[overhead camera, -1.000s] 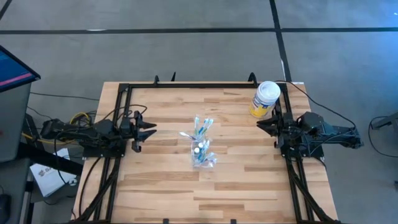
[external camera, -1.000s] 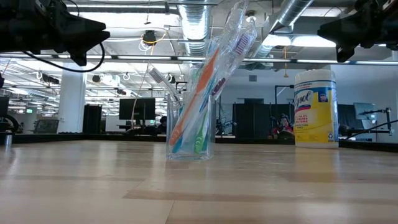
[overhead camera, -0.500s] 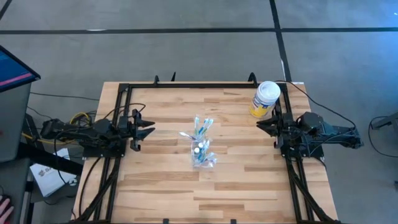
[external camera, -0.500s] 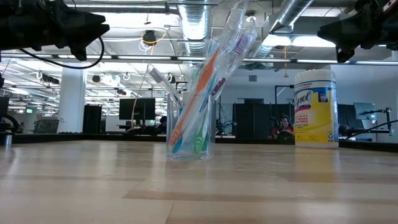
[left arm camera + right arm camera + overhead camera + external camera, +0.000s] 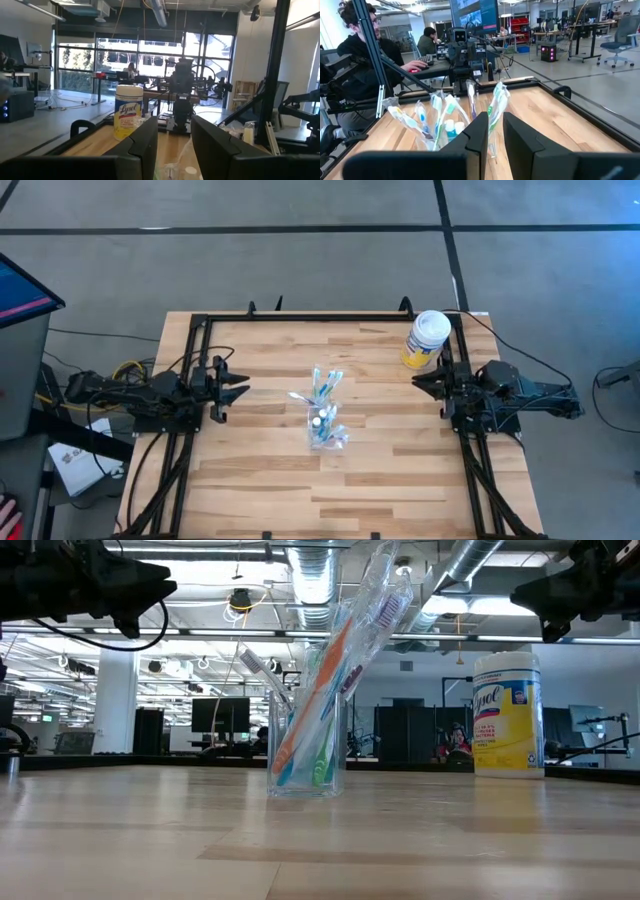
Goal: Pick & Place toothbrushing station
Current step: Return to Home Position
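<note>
A small clear tumbler (image 5: 322,430) stands upright on its base in the middle of the wooden table (image 5: 400,480). Several thin wrapped toothbrushes (image 5: 340,650), with orange, green, blue and white handles, stand in it and lean on its rim. A small blue tube with a white cap (image 5: 450,129) sits among them. My left gripper (image 5: 245,388) hovers level at the table's left, open, with nothing between its fingers (image 5: 145,145). My right gripper (image 5: 416,381) hovers level at the table's right, its fingers (image 5: 477,132) a narrow gap apart and holding nothing. Both point at the tumbler from well above the table.
A yellow container with a white lid (image 5: 428,338) stands at the far right, close beside my right gripper. A black metal frame (image 5: 300,318) runs along the table's far, left and right edges. People sit at desks (image 5: 360,55) beyond the table's left side.
</note>
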You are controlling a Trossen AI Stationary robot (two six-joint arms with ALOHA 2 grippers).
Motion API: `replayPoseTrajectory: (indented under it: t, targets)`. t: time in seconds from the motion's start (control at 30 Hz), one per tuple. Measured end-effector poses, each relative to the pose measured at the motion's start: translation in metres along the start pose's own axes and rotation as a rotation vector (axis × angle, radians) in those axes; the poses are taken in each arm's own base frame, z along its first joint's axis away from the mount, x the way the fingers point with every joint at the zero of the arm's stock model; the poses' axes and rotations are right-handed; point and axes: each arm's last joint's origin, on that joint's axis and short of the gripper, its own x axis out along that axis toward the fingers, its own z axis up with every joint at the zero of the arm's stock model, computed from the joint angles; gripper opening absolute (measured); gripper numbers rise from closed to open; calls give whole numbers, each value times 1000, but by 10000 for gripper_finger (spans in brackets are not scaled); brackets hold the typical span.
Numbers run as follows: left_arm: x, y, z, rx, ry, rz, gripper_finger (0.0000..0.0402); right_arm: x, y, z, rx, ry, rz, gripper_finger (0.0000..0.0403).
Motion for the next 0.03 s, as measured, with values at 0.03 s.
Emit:
replayPoseTrajectory:
  t: [0.03]
  targets:
    - [0, 0, 0, 0, 0, 0, 111, 0, 0, 0, 0, 0, 0, 51]
